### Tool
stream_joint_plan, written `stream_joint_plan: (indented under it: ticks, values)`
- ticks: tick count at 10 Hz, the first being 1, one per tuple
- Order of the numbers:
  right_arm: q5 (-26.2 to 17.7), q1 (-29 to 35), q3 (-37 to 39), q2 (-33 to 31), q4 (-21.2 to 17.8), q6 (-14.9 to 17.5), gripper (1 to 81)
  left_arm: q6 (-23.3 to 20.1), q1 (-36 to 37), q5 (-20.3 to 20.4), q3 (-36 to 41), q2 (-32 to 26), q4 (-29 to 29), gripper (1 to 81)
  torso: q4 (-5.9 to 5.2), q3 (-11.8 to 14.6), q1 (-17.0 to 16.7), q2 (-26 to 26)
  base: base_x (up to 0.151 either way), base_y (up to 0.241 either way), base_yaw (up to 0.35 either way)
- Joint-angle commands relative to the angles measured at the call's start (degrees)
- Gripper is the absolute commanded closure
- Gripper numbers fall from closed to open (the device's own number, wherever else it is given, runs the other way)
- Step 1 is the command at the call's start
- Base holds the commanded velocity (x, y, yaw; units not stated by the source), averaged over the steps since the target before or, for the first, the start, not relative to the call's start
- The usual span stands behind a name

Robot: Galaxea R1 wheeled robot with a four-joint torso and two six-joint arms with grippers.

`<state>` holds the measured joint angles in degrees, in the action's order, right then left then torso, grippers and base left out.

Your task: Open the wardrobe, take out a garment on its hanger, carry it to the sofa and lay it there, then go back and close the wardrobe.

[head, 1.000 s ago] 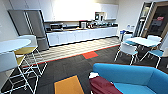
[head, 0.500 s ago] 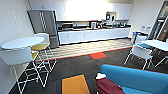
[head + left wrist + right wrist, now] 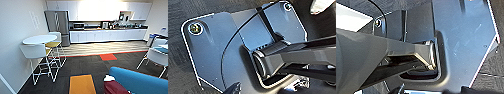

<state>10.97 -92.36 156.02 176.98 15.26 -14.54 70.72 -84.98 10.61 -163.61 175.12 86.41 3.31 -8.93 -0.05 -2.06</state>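
Maroon fabric of the garment (image 3: pixel 115 88) is seen at the lower edge of the head view, with a white part of it lying at the near end of the sofa (image 3: pixel 140 81), touching the blue upholstery. From left to right across the room: a round white high worktop (image 3: pixel 39 39) is set against the left wall, with white wire-legged stools (image 3: pixel 37 53) around it, one with a yellow seat. An orange carpet tile (image 3: pixel 82 84) is laid in the dark floor just left of the garment. Farther back, a steel fridge (image 3: pixel 58 25) is placed at the left end of a long kitchen worktop (image 3: pixel 110 28) with white cupboards. A red carpet tile (image 3: pixel 108 57) lies mid-floor. White chairs (image 3: pixel 156 56) are placed at the far right. Whether either hand is open or closed cannot be told from the wrist views.
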Motion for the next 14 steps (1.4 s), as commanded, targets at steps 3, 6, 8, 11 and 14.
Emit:
stream_joint_plan:
  ticks: [3,6,8,11,14]
  values:
    - [-2.7,1.2,-0.2,0.7,0.3,0.1,1.0,-0.6,1.9,-2.0,-0.2,0.1,0.6,1.0,0.0,0.0,0.1,0.0,0.0,0.0,0.296]
    - [-2.7,1.2,0.0,0.8,0.3,0.1,1.0,-0.7,1.9,-2.0,-0.2,0.2,0.6,1.0,0.0,0.0,0.1,0.0,0.0,0.0,0.296]
    - [-2.7,1.2,0.0,0.8,0.3,0.1,1.0,-0.7,1.7,-2.0,-0.3,0.2,0.6,1.0,0.0,0.0,0.1,0.0,0.0,0.0,0.296]
    - [-2.7,1.3,0.0,0.9,0.3,0.2,1.0,-1.3,1.6,-2.0,-0.3,0.2,0.6,1.0,0.0,0.0,0.1,0.0,0.0,0.0,0.296]
    - [-2.8,1.4,0.0,0.9,0.3,0.2,1.0,-1.6,1.6,-2.0,-0.3,0.3,0.6,1.0,0.0,0.0,0.1,0.0,0.0,0.0,0.296]
